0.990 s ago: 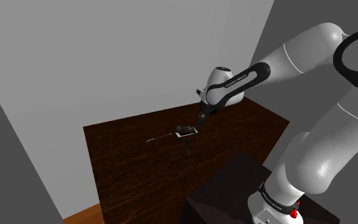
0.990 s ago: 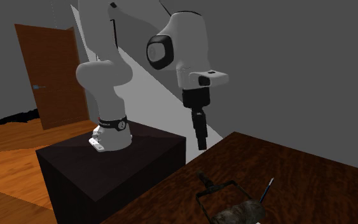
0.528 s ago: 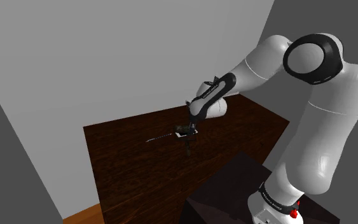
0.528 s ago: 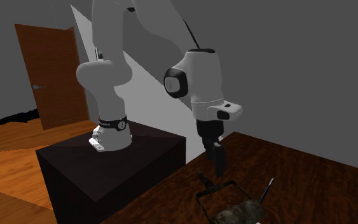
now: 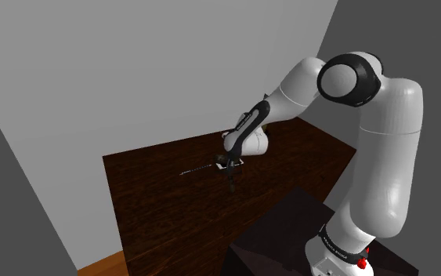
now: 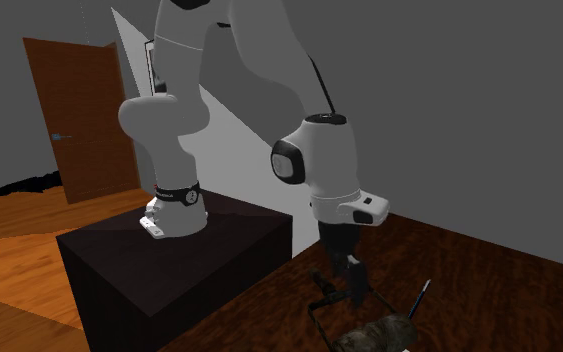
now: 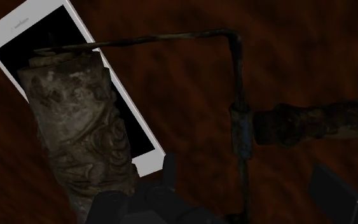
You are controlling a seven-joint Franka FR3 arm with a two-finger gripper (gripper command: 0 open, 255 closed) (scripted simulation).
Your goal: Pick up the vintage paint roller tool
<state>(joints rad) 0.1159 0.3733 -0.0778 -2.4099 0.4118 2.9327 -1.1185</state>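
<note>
Your end effector (image 7: 247,177) was open. In the wrist view its two black fingers stood well apart, and the thin rusty frame bar of the paint roller (image 7: 82,127) ran between them with a gap on either side, so nothing was clasped. In the second exterior view you had the end effector (image 6: 354,286) pointing straight down, low over the roller's wire frame, and in the shoulder view it (image 5: 230,161) sat right at the tool.

The paint roller (image 6: 374,335) lay flat on the dark wooden bench (image 6: 489,270). Its mottled, grimy sleeve was to one side of the fingers. The wire frame bent round from the sleeve's end to the bar, and the corroded handle (image 7: 311,124) stuck out from that bar on the side away from the sleeve. Part of the sleeve rested on a white-edged phone (image 7: 44,32) with a black screen, which also lay flat on the bench (image 7: 298,51).

Near the roller (image 5: 225,162) a thin dark pen-like stick (image 6: 421,297) lay on the bench (image 5: 148,196). Further out, the white arm rose from its dark box stand (image 6: 169,270). Behind the stand you could see a wood floor (image 6: 19,230), a brown door (image 6: 79,120) and grey walls.
</note>
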